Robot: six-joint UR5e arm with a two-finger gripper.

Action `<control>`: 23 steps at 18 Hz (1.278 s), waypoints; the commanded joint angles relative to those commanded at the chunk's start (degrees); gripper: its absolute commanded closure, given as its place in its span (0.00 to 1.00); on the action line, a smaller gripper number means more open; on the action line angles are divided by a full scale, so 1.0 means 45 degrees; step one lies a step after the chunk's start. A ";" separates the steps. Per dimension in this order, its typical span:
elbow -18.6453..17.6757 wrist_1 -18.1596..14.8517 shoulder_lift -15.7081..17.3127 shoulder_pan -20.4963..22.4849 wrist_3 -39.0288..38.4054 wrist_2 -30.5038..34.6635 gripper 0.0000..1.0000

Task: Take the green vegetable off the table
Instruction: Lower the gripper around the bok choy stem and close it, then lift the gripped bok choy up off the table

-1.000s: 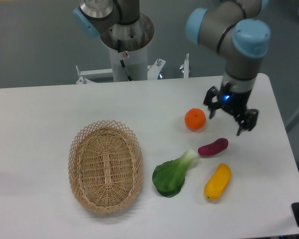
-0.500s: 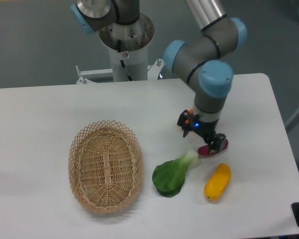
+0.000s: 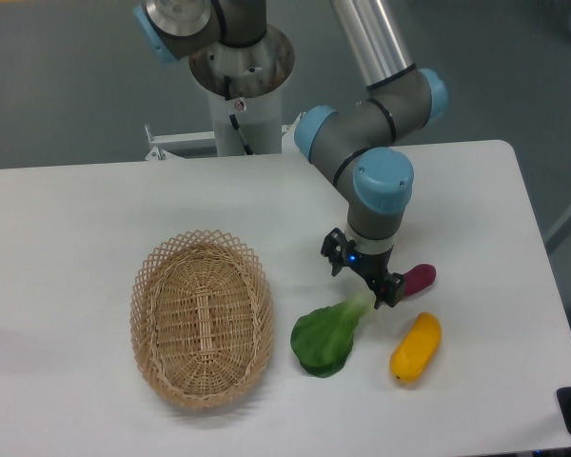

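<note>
Grey flooring and a pale robot pedestal [image 3: 240, 81] fill the background behind the large white rectangular table [image 3: 76, 219] with rounded corners, seen from a fixed overhead-front camera. You see the dark green leafy bok-choy-style vegetable [image 3: 330, 333] lying flat on the table, right of centre toward the near edge. Its long axis runs diagonally: the broad leaf points down-left toward the near edge, and the short pale stem points up-right, toward the arm. The black two-finger gripper [image 3: 363, 278] of the grey-and-blue arm hangs directly above that stem end, its jaws spread apart with one finger on each side of the stem region; you cannot tell whether the fingers touch the stem, and nothing is gripped. Just beside the gripper on the right, a small purple sweet-potato-shaped piece [image 3: 420, 278] is partly hidden behind it. A yellow oblong vegetable [image 3: 416, 347] lies near the green one, to its right. An oval woven wicker basket [image 3: 202, 317] sits to the left, apart from the leaf.
</note>
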 joint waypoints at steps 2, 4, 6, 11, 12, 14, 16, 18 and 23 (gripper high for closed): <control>-0.0019 0.0020 -0.0078 0.0000 0.0000 0.0019 0.00; -0.0019 0.0058 -0.0137 -0.0019 0.0000 0.0019 0.00; -0.0019 0.0292 -0.0156 -0.0020 -0.0020 0.0019 0.00; -0.0020 0.0918 -0.0352 -0.0020 -0.0235 0.0019 0.09; 0.0000 0.0899 -0.0352 -0.0020 -0.0254 0.0019 0.14; 0.0000 0.0899 -0.0352 -0.0058 -0.0234 0.0019 0.26; 0.0000 0.0899 -0.0352 -0.0059 -0.0234 0.0019 0.38; 0.0000 0.0899 -0.0332 -0.0059 -0.0215 0.0019 0.46; 0.0039 0.0879 -0.0196 -0.0059 -0.0215 0.0000 0.61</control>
